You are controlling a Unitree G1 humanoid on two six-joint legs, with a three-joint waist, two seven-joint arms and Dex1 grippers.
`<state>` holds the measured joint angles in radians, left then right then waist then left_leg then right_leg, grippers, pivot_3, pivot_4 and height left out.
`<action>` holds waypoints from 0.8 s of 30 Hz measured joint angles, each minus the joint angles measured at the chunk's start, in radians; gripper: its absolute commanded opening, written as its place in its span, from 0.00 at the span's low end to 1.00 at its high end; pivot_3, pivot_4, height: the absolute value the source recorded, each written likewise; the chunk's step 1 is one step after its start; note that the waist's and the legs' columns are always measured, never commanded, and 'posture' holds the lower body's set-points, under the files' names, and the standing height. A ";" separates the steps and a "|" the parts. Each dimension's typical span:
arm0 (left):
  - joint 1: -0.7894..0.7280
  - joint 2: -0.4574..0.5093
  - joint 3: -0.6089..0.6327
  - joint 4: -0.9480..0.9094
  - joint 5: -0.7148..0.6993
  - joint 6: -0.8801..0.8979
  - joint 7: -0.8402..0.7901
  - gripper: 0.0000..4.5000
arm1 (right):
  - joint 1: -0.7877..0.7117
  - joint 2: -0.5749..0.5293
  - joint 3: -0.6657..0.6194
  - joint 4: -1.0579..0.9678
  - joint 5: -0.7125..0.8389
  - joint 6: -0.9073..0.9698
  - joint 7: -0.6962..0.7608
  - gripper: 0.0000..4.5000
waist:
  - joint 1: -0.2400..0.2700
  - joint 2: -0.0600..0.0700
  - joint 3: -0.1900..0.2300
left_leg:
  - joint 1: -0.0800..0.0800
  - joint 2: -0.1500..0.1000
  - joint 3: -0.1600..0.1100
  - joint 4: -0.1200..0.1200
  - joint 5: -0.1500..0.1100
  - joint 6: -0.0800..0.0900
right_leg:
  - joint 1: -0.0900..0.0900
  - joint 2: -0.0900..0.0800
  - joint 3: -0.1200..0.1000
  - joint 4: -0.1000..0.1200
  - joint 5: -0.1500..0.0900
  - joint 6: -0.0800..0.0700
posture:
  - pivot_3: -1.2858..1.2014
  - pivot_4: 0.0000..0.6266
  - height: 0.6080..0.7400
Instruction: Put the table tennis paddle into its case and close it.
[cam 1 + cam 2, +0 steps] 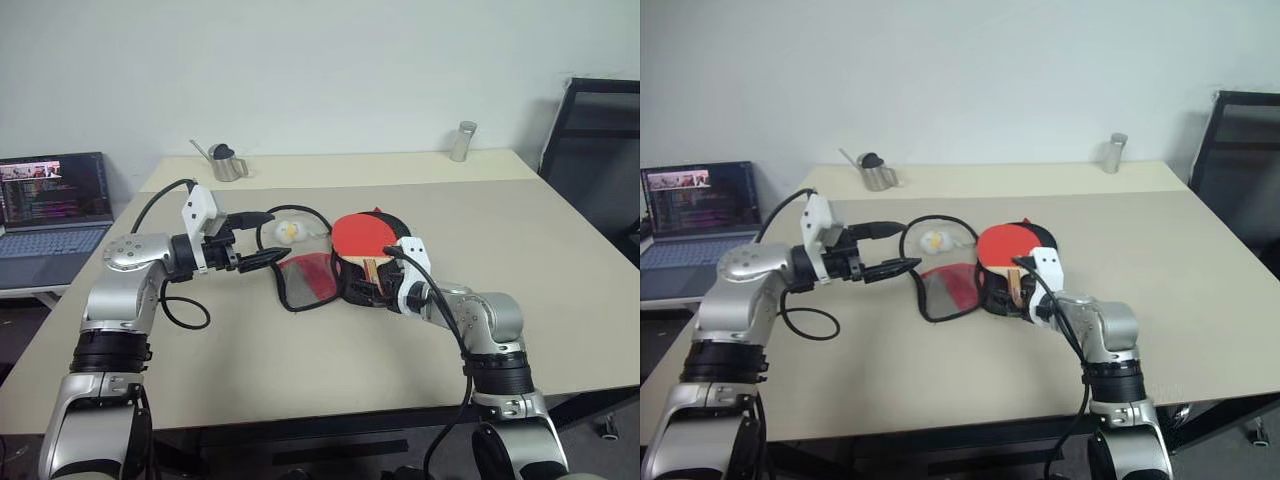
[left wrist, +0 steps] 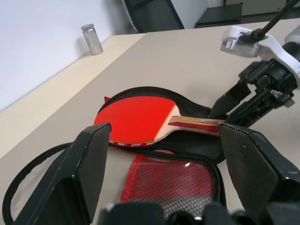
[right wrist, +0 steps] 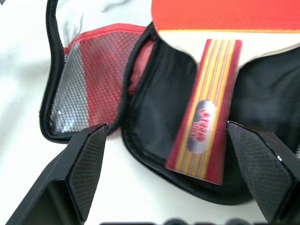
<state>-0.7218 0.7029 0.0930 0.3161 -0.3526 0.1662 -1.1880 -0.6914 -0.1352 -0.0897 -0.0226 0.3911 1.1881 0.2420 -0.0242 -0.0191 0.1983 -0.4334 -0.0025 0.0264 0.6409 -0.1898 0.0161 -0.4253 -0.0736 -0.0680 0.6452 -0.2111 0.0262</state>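
Note:
The table tennis paddle [image 1: 360, 238] lies red face up in the black half of the open case [image 1: 345, 285], mid-table. Its striped wooden handle [image 3: 206, 131] points toward my right gripper [image 1: 368, 290]. That gripper is open, its fingers [image 3: 86, 168] standing on either side of the handle's end without touching it. The case's flap with the red mesh panel [image 1: 306, 278] lies spread open to the left. My left gripper [image 1: 278, 236] hovers open and level above the flap's left edge, holding nothing, and looks across at the paddle [image 2: 136, 117].
A laptop [image 1: 55, 210] stands on a side table at the left. A small metal watering can [image 1: 225, 162] and a metal cylinder [image 1: 463, 140] stand at the table's far edge. A black chair [image 1: 600, 140] stands at the right.

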 measured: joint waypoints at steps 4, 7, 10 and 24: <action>0.013 0.004 0.001 0.005 0.006 -0.003 0.004 0.88 | 0.011 -0.092 -0.003 -0.071 0.050 0.016 0.087 0.99 | 0.000 0.000 0.000 | 0.000 0.000 0.000 0.000 0.000 0.000 | 0.000 0.000 0.000 0.000 0.000 0.000 | 0.52 0.24 1.00; 0.026 0.030 0.002 0.029 0.023 -0.021 0.013 0.88 | 0.014 -0.173 -0.001 -0.148 0.110 0.032 0.180 0.99 | -0.001 0.000 0.000 | 0.000 0.001 0.000 0.000 -0.001 0.000 | 0.000 0.000 0.000 0.000 0.000 0.000 | 0.52 0.24 1.00; 0.043 0.050 0.016 0.070 0.029 -0.031 0.021 0.88 | 0.017 -0.274 0.030 -0.207 0.142 0.017 0.277 0.99 | -0.001 0.000 0.000 | 0.000 0.001 0.000 0.000 -0.001 0.000 | 0.000 0.000 0.000 -0.001 0.000 0.000 | 0.52 0.24 1.00; 0.045 0.055 0.003 0.315 0.142 -0.093 0.107 0.88 | 0.001 -0.489 0.163 -0.246 0.112 -0.235 0.535 0.99 | 0.005 -0.005 0.003 | 0.000 0.002 0.001 0.000 -0.003 -0.001 | 0.000 0.000 -0.001 -0.002 0.000 0.000 | 0.52 0.24 1.00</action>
<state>-0.6766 0.7582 0.0961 0.6308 -0.2110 0.0731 -1.0809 -0.6899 -0.6243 0.0728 -0.2685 0.5035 0.9531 0.7772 -0.0192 -0.0238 0.2010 -0.4333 -0.0005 0.0275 0.6413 -0.1924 0.0147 -0.4255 -0.0740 -0.0685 0.6436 -0.2114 0.0261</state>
